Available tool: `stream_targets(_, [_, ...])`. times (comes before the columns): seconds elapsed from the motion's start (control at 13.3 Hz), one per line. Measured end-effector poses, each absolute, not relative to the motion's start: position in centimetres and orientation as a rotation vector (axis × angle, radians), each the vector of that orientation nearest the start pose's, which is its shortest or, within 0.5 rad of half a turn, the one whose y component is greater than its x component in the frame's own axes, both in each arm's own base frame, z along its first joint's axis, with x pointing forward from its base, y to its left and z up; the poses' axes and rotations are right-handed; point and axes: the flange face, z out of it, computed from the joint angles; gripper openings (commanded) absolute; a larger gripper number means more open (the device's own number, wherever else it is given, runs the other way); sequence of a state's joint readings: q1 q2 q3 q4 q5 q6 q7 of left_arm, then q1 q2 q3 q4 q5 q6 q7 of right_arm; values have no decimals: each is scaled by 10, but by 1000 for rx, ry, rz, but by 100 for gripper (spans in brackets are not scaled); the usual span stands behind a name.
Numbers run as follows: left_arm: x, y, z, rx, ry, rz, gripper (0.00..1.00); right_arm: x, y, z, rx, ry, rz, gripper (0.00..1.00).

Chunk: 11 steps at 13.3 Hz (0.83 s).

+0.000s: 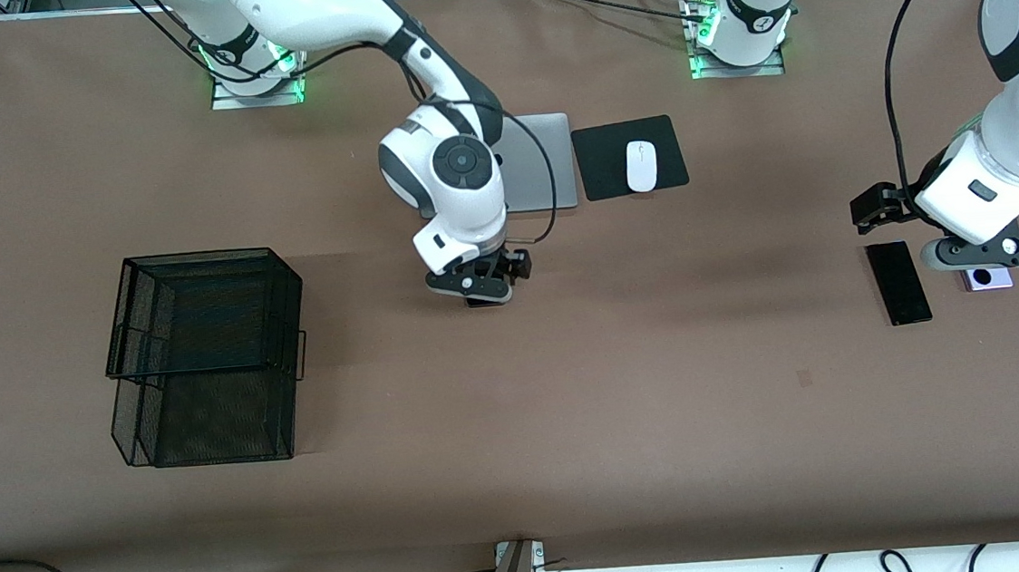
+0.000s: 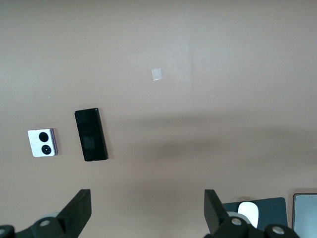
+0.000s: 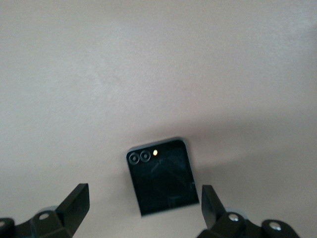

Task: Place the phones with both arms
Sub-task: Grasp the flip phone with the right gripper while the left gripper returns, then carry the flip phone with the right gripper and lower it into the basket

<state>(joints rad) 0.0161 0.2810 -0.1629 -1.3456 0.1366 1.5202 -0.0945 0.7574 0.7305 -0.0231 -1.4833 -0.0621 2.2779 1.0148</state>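
A small squarish black phone [image 3: 162,176] lies flat on the brown table near its middle. My right gripper [image 3: 143,191] hangs open just above it, one finger to each side, not touching; in the front view that gripper [image 1: 476,290] covers most of the phone. At the left arm's end of the table lie a long slim black phone [image 1: 898,283] and a lavender phone [image 1: 989,279] with two black circles. My left gripper [image 1: 994,259] hovers open high above the table, off to the side of both phones. The left wrist view shows the slim phone [image 2: 90,134] and lavender phone [image 2: 42,143] side by side, with the left gripper [image 2: 147,196] holding nothing.
A black wire-mesh basket [image 1: 206,355] stands toward the right arm's end of the table. A silver laptop [image 1: 545,160] and a black mouse pad [image 1: 671,141] with a white mouse [image 1: 641,166] lie near the robots' bases. A small white patch [image 2: 157,74] marks the table.
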Motion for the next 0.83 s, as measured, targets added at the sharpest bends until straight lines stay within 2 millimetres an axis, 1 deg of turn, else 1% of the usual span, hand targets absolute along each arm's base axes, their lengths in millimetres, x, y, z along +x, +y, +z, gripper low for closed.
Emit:
stream_targets(0.23, [627, -65, 559, -3034, 80, 147, 100, 535, 480, 207, -3098, 332, -183, 100])
stream_targets(0.38, [627, -65, 558, -3034, 81, 148, 100, 531, 478, 190, -3108, 303, -177, 100])
stream_targets(0.68, [627, -66, 558, -3034, 83, 149, 100, 525, 480, 183, -3129, 191, -166, 100])
stream_targets(0.83, [627, -68, 558, -3035, 87, 149, 100, 520, 480, 176, -3140, 172, -151, 100])
